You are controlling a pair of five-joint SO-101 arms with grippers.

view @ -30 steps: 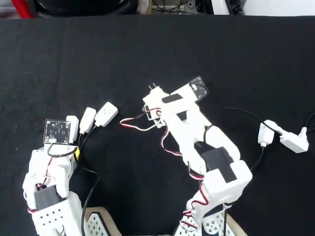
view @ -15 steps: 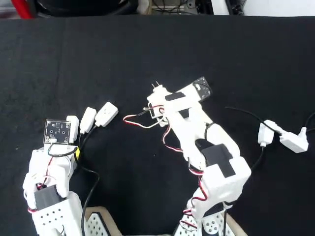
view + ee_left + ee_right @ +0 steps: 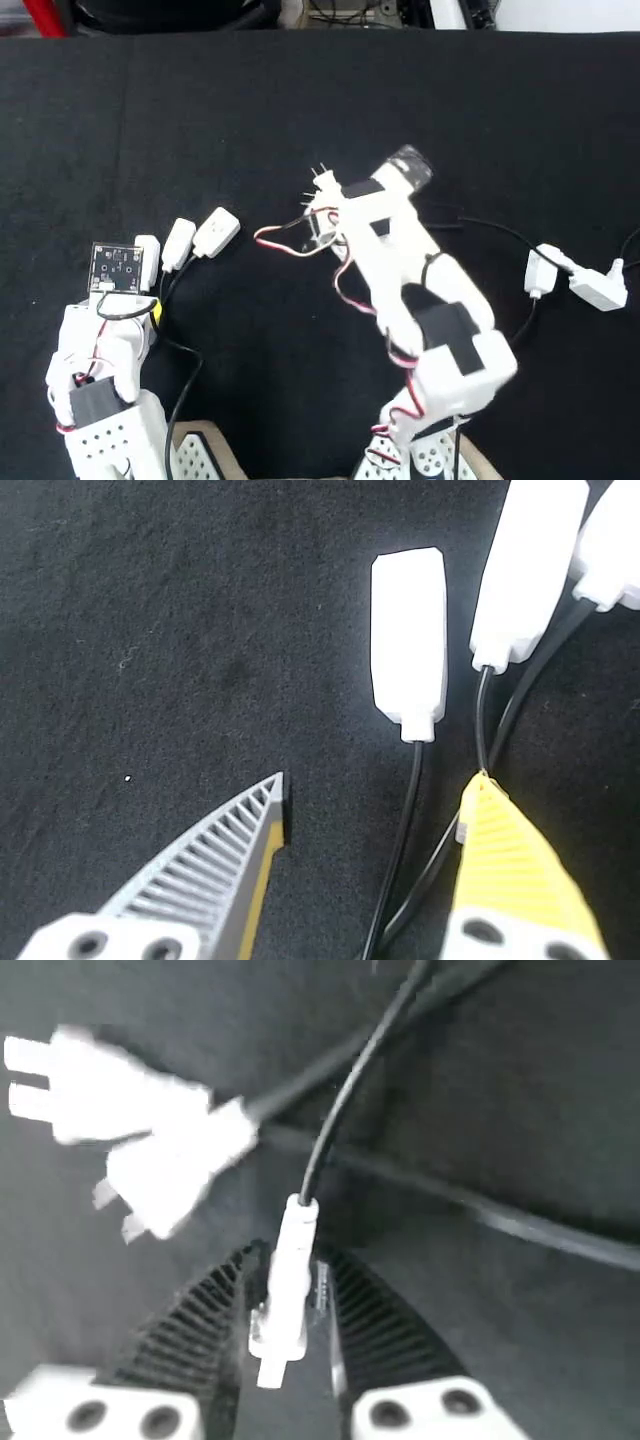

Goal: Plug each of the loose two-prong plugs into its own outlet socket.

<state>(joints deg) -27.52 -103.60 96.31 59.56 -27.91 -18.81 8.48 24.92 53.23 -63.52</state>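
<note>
— Two arms at the black counter. What has the right one got?
— A white plug, clamped between the right fingers near the middle of the counter, prongs toward the near left, black cord trailing off.
— And the left fingers?
— Apart, at the near left, holding nothing. Three white connector bodies lie side by side just beyond them, cords running back near. A further white pair lies well off to the right.

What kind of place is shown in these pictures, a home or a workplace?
Probably a robotics lab or test bench. The small white left arm and right arm stand at a table under black cloth, loose corded plugs lie on it, and tangled cables lie behind.
</note>
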